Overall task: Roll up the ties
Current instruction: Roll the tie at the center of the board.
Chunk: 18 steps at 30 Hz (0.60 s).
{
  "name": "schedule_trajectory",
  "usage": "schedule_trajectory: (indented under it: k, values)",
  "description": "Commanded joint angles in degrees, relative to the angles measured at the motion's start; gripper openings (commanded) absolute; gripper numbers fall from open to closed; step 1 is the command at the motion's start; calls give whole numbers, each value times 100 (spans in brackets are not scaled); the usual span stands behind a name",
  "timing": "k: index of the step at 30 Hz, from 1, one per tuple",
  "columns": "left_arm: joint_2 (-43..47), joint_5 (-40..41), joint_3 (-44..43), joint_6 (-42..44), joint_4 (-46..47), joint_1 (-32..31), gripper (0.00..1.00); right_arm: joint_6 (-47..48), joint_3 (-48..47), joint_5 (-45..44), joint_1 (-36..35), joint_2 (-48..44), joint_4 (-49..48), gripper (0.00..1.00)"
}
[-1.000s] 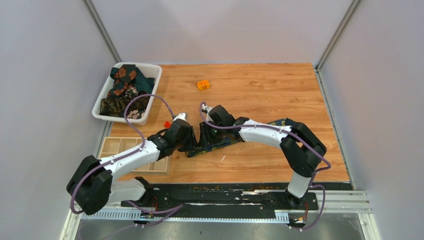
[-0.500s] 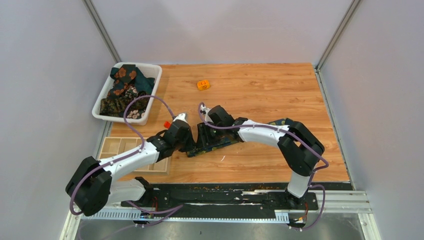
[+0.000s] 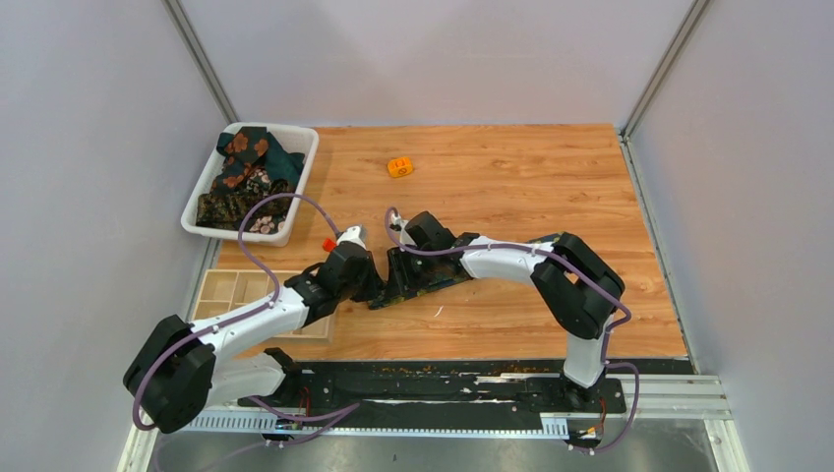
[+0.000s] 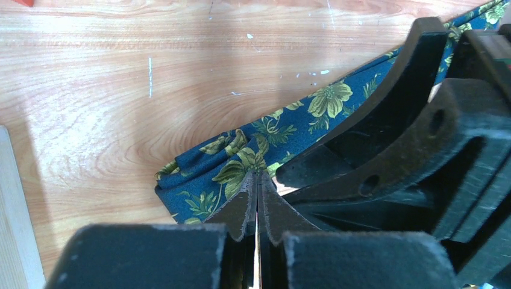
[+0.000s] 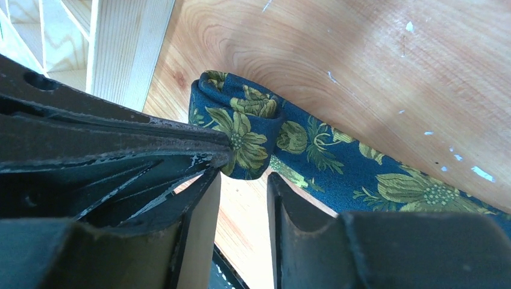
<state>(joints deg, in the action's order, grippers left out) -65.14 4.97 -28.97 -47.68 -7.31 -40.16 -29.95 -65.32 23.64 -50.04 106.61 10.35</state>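
Plainly, left pincer shut against the folded navy tie (right pincer part-open beside it).

High rear overview; both wrist views close on navy tie

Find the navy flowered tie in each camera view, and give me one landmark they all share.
Top view: the navy tie is a dark strip near the centre, partly covered.
Left wrist: it runs diagonally from lower centre to top right.
Right wrist: folded end at centre, strip running to lower right.
Shared landmark: the wooden tray beside the folded end.
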Motion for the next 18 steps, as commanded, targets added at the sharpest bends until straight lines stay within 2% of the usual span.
schedule_trajectory:
  k: [1, 8, 18]
  values:
    - [84, -185, 5, -110, 426, -37, 0, -133, -262, 132, -23, 142, -432, 32]
    - [167, -183, -38, -56, 331, -37, 0, -141, -237, 108, -17, 140, -456, 13]
    - [555, 582, -553, 193, -1011, -36, 0, -196, -142, 74, -23, 140, -470, 8]
